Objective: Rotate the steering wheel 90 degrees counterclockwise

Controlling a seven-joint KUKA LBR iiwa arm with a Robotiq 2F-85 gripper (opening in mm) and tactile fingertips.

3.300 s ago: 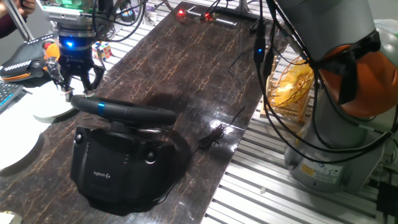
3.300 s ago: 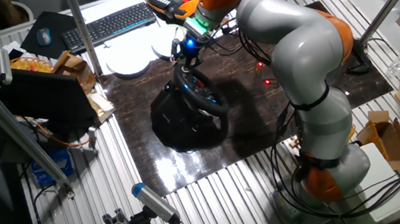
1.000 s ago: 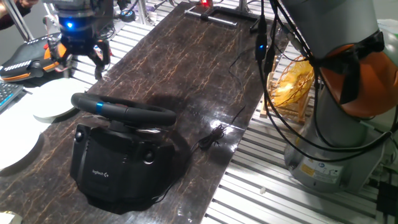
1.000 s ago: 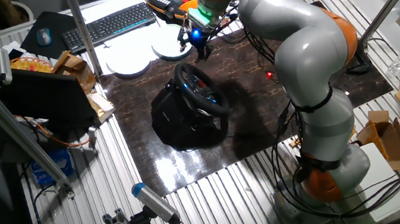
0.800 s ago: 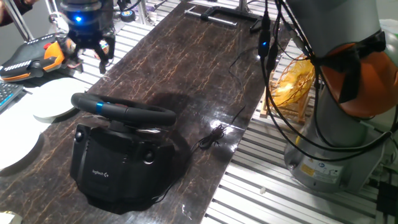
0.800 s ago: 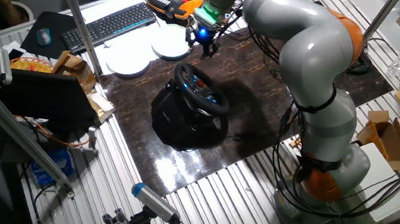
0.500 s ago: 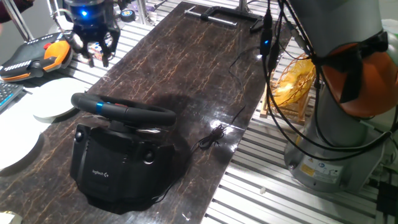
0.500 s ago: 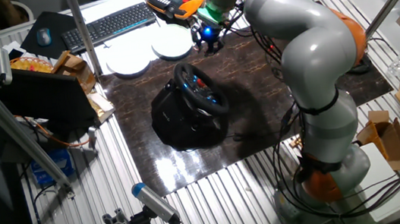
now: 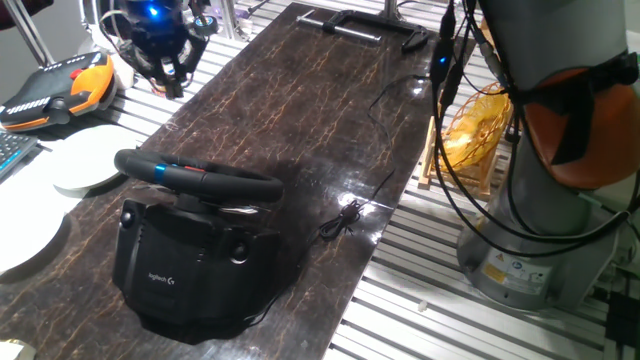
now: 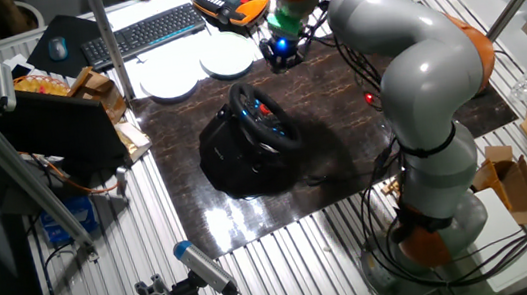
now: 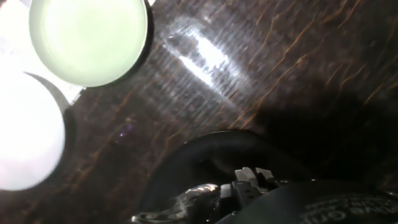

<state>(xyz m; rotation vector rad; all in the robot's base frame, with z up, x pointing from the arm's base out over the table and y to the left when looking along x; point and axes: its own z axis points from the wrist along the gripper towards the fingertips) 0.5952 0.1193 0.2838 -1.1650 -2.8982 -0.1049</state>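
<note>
The steering wheel (image 9: pixel 198 178) sits on its bulky black base (image 9: pixel 190 262) near one end of the dark marbled tabletop (image 9: pixel 300 110), its thick rim tilted so that the face with small red and blue buttons looks up and toward the middle of the slab (image 10: pixel 262 115). The gripper (image 9: pixel 165 72) hangs above the tabletop's long edge on the side where the plates lie, well apart from the wheel and touching nothing; a blue light glows on its body. Its jaws look drawn close together and hold nothing, though their exact gap is hard to make out. Just off that edge rest two round white plates (image 10: pixel 173 80) side by side, with an orange-and-black gadget (image 9: pixel 60 88) beyond them and a keyboard (image 10: pixel 143 31) farther back. A thin black cable (image 9: pixel 345 218) trails across the tabletop toward its opposite long edge. The hand view looks down on the plates (image 11: pixel 87 37) and the dark slab, with the wheel's rim (image 11: pixel 205 162) blurred at the bottom.
</note>
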